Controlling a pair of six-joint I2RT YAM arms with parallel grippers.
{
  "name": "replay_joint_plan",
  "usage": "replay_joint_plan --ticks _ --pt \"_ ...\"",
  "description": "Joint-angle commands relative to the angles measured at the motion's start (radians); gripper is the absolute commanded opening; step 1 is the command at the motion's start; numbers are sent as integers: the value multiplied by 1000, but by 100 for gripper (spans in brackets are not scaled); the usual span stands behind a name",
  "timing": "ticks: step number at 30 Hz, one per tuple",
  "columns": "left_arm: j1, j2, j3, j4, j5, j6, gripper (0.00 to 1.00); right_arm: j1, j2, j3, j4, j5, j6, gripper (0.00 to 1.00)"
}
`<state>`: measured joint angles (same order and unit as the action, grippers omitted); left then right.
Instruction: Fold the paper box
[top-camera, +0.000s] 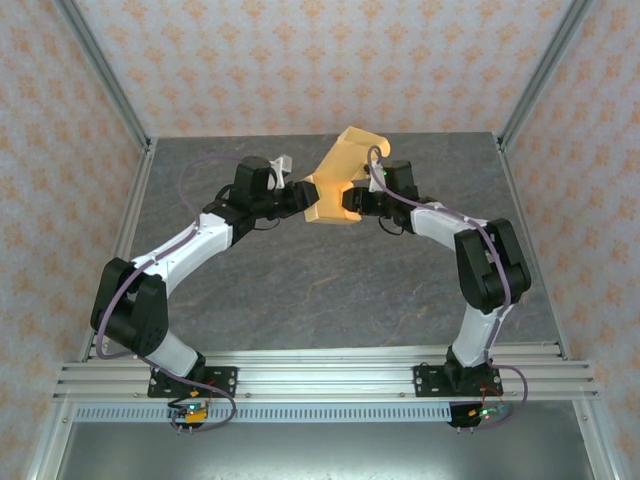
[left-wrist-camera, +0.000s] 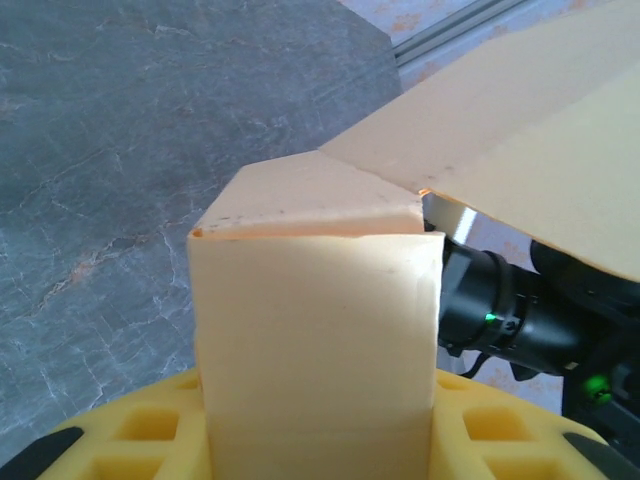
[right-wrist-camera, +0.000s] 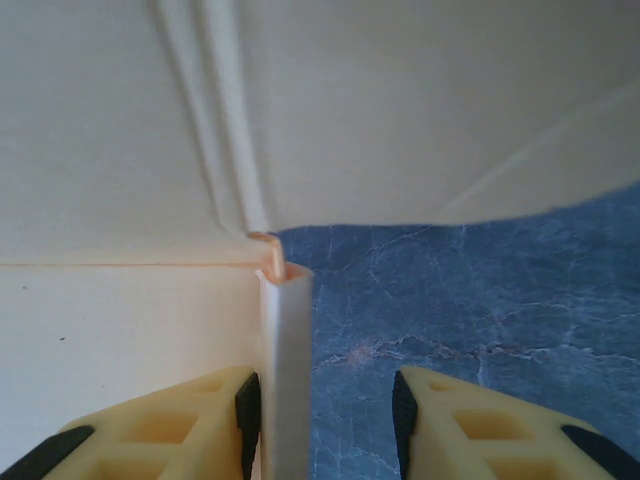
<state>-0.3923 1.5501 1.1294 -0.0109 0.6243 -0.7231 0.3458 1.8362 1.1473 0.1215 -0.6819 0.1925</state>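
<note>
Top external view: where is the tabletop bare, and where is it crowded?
The widest bare patch of table lies between the left arm and right arm, from the paper box back to the aluminium rail. A narrower strip runs behind the box along the far wall. Crowded: centre-far, where the left gripper and right gripper meet at the box.

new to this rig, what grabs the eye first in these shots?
The tan-orange cardboard paper box, partly folded, is up between both arms over the far middle of the grey marbled table. The left claw appears to grip its left side. At the right claw the jaws stand apart, with one thin flap edge lying against one finger.
</note>
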Motion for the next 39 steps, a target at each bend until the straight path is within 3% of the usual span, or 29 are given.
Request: replay_joint_plan --ticks 1,6,8,10,21,25,27,31,39 --pt "-18 -47 16 128 73 25 26 24 36 7 21 -32 20 43" --pt "-21 -32 8 137 48 14 26 27 26 -23 24 -2 15 29" --pt "-23 -28 16 106 38 36 26 28 18 -28 13 15 7 34" --pt "-25 -28 32 32 5 81 26 24 4 -30 -8 31 -1 45" --pt "-25 -15 46 -44 -17 94 26 1 -87 -77 14 74 39 50" --pt "-25 -7 46 -27 -13 84 26 -1 -81 -73 17 50 42 29" --pt "-27 2 52 -19 2 75 26 -1 -84 -81 24 63 44 28" --pt "-33 4 69 -42 -16 93 25 -1 -75 -77 2 73 32 45" --pt "-36 11 87 -73 -31 98 25 -41 -115 -123 73 77 126 46"
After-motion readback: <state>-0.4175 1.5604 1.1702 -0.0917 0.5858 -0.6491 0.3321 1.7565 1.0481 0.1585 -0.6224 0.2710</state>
